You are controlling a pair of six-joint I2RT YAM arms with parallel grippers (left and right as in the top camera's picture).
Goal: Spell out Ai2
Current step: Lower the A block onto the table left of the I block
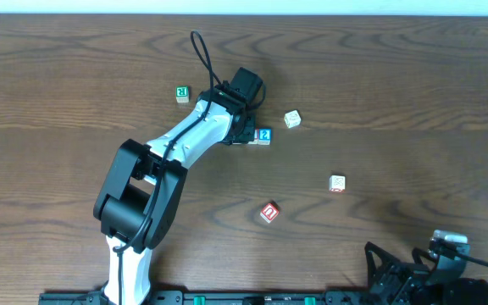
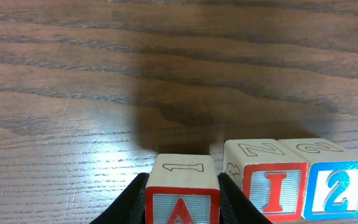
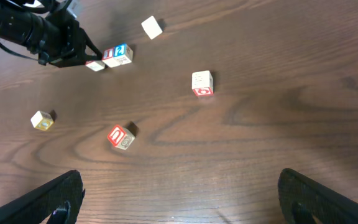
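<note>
In the left wrist view my left gripper [image 2: 182, 208] is shut on the red "A" cube [image 2: 182, 171], which rests on the table. The red "I" cube [image 2: 272, 183] and the blue "2" cube [image 2: 335, 183] stand side by side just right of it, touching each other. One finger sits between the "A" and the "I". In the overhead view the left gripper [image 1: 246, 133] hides the "A"; only the "2" cube [image 1: 263, 135] shows clearly. The right wrist view shows the row: "A" [image 3: 95, 65], "I" [image 3: 109, 56], "2" [image 3: 122, 52]. My right gripper [image 3: 179, 193] is open and empty, near the table's front right [image 1: 413, 271].
A green "R" cube [image 1: 182, 93] lies left of the left gripper. A pale cube [image 1: 292, 119] lies right of the row. Another cube [image 1: 337, 183] and a red cube with a curved letter [image 1: 268, 212] lie nearer the front.
</note>
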